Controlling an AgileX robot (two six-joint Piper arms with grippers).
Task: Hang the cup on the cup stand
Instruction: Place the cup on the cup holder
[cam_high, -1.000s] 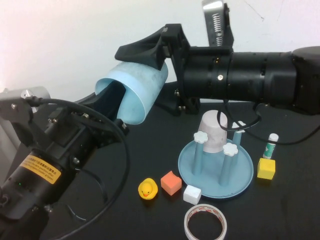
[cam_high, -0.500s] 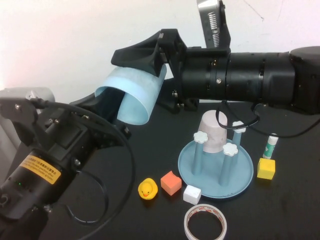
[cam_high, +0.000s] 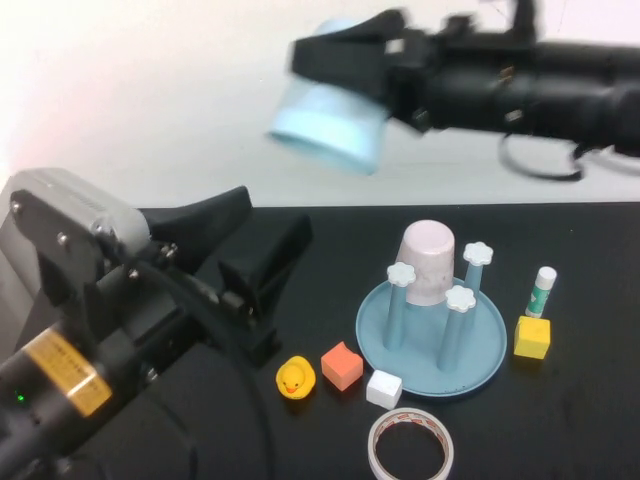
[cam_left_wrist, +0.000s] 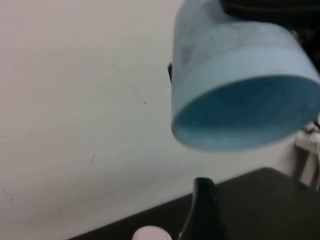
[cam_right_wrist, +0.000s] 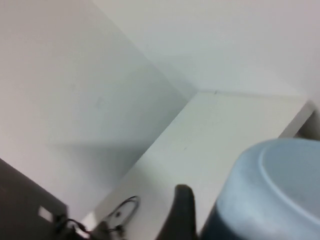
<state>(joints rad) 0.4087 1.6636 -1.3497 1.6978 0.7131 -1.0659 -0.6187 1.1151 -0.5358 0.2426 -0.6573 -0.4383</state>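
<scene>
The light blue cup (cam_high: 335, 135) hangs high above the table's back edge, mouth tilted down to the left, and my right gripper (cam_high: 330, 92) holds it. From the left wrist, the cup (cam_left_wrist: 240, 90) shows its open mouth above one dark finger (cam_left_wrist: 202, 210). From the right wrist, the cup (cam_right_wrist: 270, 190) sits beside a dark finger (cam_right_wrist: 182, 215). My left gripper (cam_high: 252, 230) is open and holds nothing, raised above the table at the left. The cup stand (cam_high: 480, 368) sits right of centre with a pale pink cup (cam_high: 428, 262) upside down on one peg.
In front of the stand lie a yellow duck (cam_high: 296, 378), an orange block (cam_high: 342, 365), a white block (cam_high: 384, 388) and a tape roll (cam_high: 410, 445). A yellow block (cam_high: 532, 337) and a glue stick (cam_high: 541, 291) stand to its right.
My left gripper opened and let go of the cup. The right arm rose with the cup, carrying it up and to the right.
</scene>
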